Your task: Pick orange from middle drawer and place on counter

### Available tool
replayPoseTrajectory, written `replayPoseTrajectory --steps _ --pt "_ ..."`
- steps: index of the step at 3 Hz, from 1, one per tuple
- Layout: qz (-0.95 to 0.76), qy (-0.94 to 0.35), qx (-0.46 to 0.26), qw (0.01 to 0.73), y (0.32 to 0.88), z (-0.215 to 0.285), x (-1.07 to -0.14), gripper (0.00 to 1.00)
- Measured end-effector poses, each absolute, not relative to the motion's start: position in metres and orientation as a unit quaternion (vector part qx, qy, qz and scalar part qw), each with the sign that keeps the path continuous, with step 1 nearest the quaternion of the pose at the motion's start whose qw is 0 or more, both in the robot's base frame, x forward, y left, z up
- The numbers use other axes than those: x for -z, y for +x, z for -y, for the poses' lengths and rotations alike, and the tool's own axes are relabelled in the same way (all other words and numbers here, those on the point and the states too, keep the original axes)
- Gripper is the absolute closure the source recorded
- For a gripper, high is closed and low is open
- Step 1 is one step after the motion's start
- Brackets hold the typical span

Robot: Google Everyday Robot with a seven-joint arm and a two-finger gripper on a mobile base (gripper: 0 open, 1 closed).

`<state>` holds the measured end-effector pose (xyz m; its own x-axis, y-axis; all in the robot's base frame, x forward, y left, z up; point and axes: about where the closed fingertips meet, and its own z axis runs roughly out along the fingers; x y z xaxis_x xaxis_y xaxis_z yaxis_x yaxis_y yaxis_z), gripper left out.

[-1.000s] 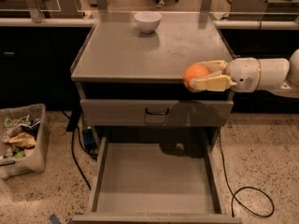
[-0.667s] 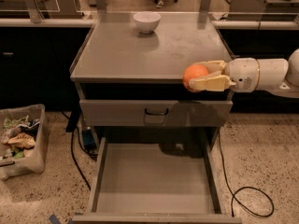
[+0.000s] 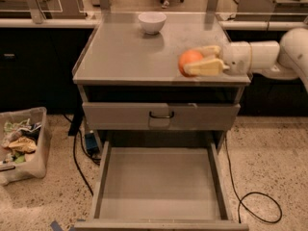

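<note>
The orange point(image 3: 188, 60) is held between the two pale fingers of my gripper point(image 3: 193, 60), which is shut on it. The gripper reaches in from the right and holds the orange low over the front right part of the counter point(image 3: 125, 52). I cannot tell whether the orange touches the surface. The middle drawer point(image 3: 159, 182) is pulled wide open below, and its flat grey floor is bare.
A white bowl point(image 3: 152, 22) stands at the back middle of the counter. A closed drawer with a small black handle point(image 3: 161, 115) sits above the open one. A clear bin of rubbish point(image 3: 19, 143) stands on the floor at left. A black cable point(image 3: 255, 201) loops at right.
The gripper has carried the orange a little to the left and further back, from the counter's front right edge to over its surface.
</note>
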<state>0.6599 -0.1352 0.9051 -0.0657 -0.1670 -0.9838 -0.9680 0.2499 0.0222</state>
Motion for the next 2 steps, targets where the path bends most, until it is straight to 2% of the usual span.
replayPoseTrajectory --steps 1,2 --pt "-0.62 -0.471 -0.424 0.462 0.708 0.096 -0.888 1.0" --pt "-0.597 -0.491 -0.433 0.464 0.749 0.036 -0.892 1.0"
